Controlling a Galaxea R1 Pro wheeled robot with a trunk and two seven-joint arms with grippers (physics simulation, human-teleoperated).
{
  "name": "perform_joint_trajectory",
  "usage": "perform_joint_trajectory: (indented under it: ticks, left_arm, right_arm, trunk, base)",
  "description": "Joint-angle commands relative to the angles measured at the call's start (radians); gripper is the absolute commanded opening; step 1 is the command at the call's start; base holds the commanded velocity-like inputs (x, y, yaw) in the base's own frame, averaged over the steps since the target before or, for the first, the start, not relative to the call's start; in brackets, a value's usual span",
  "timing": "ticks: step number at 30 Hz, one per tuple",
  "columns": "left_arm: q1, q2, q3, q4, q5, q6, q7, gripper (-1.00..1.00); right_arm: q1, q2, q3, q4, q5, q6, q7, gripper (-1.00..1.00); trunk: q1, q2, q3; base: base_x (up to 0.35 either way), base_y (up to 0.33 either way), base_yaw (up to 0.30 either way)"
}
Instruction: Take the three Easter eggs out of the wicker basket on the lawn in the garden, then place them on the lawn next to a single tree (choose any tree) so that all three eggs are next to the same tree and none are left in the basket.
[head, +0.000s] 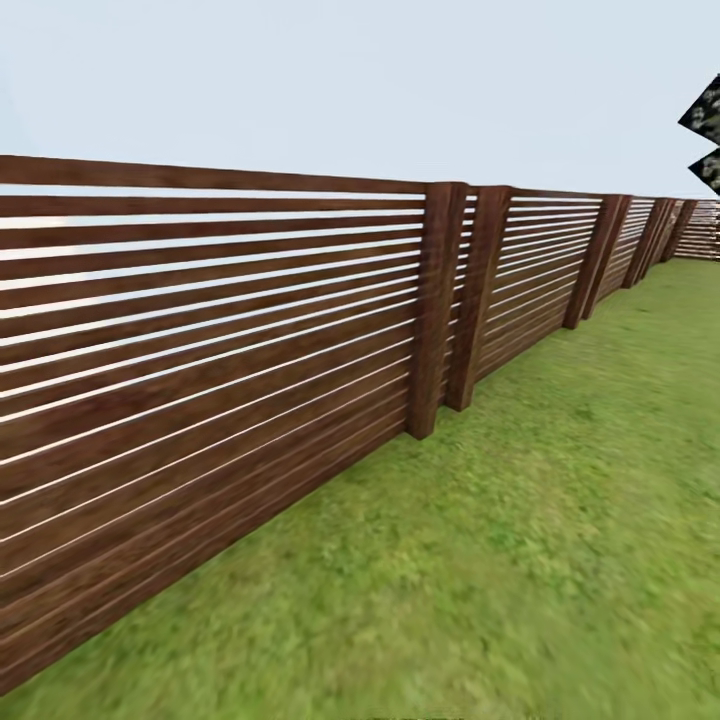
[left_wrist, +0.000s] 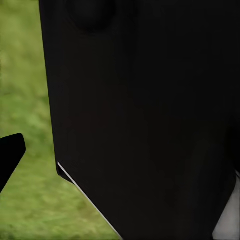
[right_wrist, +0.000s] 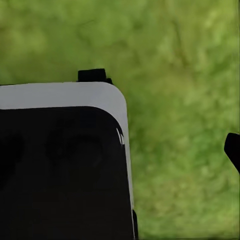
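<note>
- In the left wrist view we see a dark fingertip (left_wrist: 10, 155) of our left gripper poking in at one edge, over grass; we see just this one tip, so we cannot tell whether the fingers are spread or pressed together.
- Next to it, a large black panel of our own body (left_wrist: 145, 120) fills most of that view, with a thin pale edge along its lower corner.
- In the right wrist view a small dark fingertip (right_wrist: 232, 150) of our right gripper shows at the edge, also over grass; here too we cannot tell the state of the fingers.
- Close by sits a black body panel with a light grey rounded rim (right_wrist: 65, 165), and a small dark nub at its top edge.
- Under both wrists lies the lawn (head: 520, 560), mottled green and flat.
- From the head view, the lawn stretches ahead and to the right, its long run following the fence into the distance.
- A brown slatted wooden fence (head: 200, 380) borders the lawn on the left, its horizontal boards running away toward the far right, broken by upright posts (head: 437, 310).
- Pale sky (head: 360, 90) stands above the fence.
- Two dark pointed bits of foliage (head: 706, 140) cut in at the right edge, above the fence's far end.
</note>
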Motion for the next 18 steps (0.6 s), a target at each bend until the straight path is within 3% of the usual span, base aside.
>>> perform_joint_trajectory:
  ticks: [1, 18]
  left_arm:
    - [0.001, 0.0, 0.001, -0.002, 0.003, 0.0, -0.001, 1.0]
    - [0.001, 0.0, 0.001, -0.002, 0.003, 0.0, -0.001, 1.0]
  right_arm:
    - [-0.001, 0.0, -0.008, 0.0, -0.002, -0.004, 0.001, 1.0]
    - [-0.001, 0.001, -0.013, 0.0, -0.001, -0.004, 0.004, 1.0]
  trunk:
    - [0.0, 0.0, -0.002]
    - [0.0, 0.0, -0.019]
  base:
    - [0.0, 0.0, -0.206]
    - [0.0, 0.0, -0.218]
